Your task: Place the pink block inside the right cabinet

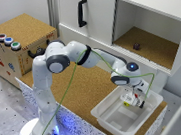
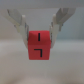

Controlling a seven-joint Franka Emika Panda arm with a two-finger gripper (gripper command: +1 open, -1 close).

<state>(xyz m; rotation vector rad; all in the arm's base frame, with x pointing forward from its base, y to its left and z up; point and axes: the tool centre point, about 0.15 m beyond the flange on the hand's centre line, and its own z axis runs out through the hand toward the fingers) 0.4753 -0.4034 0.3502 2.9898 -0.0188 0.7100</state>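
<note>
Cork-brown tabletop (image 1: 87, 88) runs across the middle of the exterior view, with a speckled white edge along its front. At the exterior view's left stands a cork-covered box (image 1: 21, 45) carrying three coloured buttons (image 1: 8, 41) on its top. Just right of it rises the white Franka arm (image 1: 51, 80), its base low in the picture and a green cable (image 1: 74, 78) trailing along the links.

Behind the arm is the white cabinet unit — first a compartment closed by a white door with a black handle (image 1: 81, 12), then the right cabinet (image 1: 149, 43), open-fronted, white-walled, with a cork floor. A small dark maroon object (image 1: 136, 46) sits on that floor, towards the front.

Further to the exterior view's right, in front of the cabinet, a white plastic tray (image 1: 111, 116) rests on the table's corner. The gripper (image 1: 134, 99) hangs above the tray's far end, pointing down. A small yellow cube (image 1: 126, 103) shows just beside the fingers; whether it touches them cannot be told.

From the wrist view the pink block (image 2: 39, 45) fills the centre — a red-pink cube with black line markings on its face. The two fingers (image 2: 21, 24) stand spread on either side of its upper corners, closed in against the cube, so the block appears pinched between them over the tray's pale floor.
</note>
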